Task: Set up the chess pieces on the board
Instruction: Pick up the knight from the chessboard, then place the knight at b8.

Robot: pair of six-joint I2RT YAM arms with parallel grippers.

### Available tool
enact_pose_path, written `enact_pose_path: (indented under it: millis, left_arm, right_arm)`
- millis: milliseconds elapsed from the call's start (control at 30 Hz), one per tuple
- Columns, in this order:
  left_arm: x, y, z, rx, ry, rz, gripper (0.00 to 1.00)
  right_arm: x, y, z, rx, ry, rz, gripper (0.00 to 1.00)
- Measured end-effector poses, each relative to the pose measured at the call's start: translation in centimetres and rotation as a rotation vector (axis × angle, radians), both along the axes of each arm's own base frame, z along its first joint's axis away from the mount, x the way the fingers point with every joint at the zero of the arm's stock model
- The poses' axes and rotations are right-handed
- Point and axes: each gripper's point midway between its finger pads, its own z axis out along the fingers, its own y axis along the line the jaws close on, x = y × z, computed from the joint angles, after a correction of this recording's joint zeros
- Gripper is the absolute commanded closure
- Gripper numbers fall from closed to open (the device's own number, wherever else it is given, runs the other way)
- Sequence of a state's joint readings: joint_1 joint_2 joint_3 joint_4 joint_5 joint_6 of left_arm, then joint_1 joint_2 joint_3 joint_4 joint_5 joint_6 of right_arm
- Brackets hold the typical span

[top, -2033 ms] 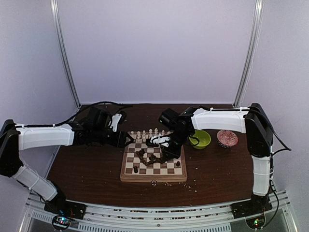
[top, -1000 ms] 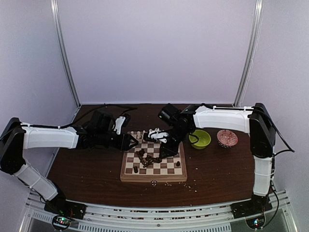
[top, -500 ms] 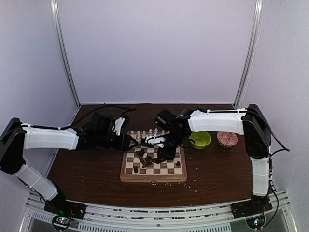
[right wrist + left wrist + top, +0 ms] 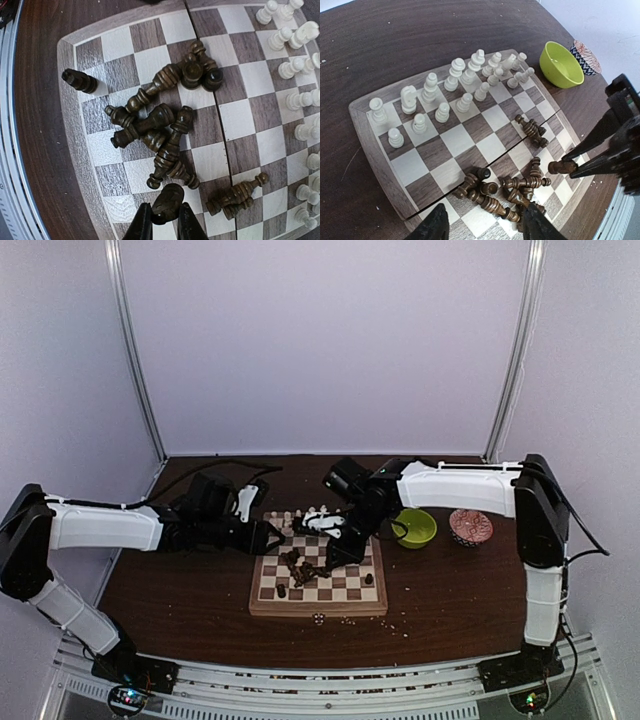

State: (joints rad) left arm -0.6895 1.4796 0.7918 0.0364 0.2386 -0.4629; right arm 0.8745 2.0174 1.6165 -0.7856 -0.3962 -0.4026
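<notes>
Gripping small dark-brown turned chess piece (image 4: 169, 197) in right gripper (image 4: 165, 214), fingers clamped on it, low over near squares of cream-and-brown checked wooden board (image 4: 362, 122) at table centre. Meanwhile left gripper (image 4: 485, 222) fingers wide apart, holding nothing. Next, I reckon: lift clear of dark heap (image 4: 160, 135), set base flat mid-square on near rank, release slow. Far side: cream-white pieces (image 4: 455, 85) ranked. Containers: lime-green bowl (image 4: 565, 62) looks empty; red patterned bowl (image 4: 470, 527), contents can't tell.
</notes>
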Motion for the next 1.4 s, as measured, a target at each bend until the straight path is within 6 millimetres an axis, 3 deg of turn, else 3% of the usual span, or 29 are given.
enact_pose_path:
  millis: [200, 533, 633, 867, 967, 1100, 1300, 1400]
  left_arm:
    - [0.0, 0.0, 0.0, 0.000, 0.000, 0.000, 0.47]
    - [0.2, -0.2, 0.8, 0.014, 0.007, -0.014, 0.47]
    - [1.3, -0.8, 4.2, 0.014, -0.026, -0.033, 0.46]
    - [5.9, -2.0, 17.8, -0.030, -0.265, -0.037, 0.46]
    - [6.8, -2.3, 20.5, -0.022, -0.335, -0.047, 0.46]
    - [7.8, -2.2, 19.7, 0.037, -0.354, -0.053, 0.45]
    - [8.0, 0.6, 13.2, 0.158, -0.273, -0.016, 0.44]
    - [8.0, 1.4, 12.4, 0.194, -0.258, 0.005, 0.44]
  right_arm:
    - [0.3, 0.3, 2.8, 0.064, -0.030, -0.009, 0.94]
    - [-0.3, -0.1, 3.0, 0.074, -0.021, -0.004, 0.93]
    - [-1.3, -1.3, 3.4, 0.078, -0.019, -0.001, 0.93]
    - [-4.0, -4.3, 5.4, 0.106, -0.044, 0.041, 0.93]
    - [-5.0, -5.0, 5.2, 0.111, -0.034, 0.055, 0.92]
    - [-6.1, -5.6, 3.7, 0.083, -0.005, 0.087, 0.92]
    - [-6.7, -5.3, 2.3, 0.061, 0.001, 0.120, 0.92]
    - [-6.8, -5.1, 1.5, 0.040, -0.001, 0.134, 0.92]
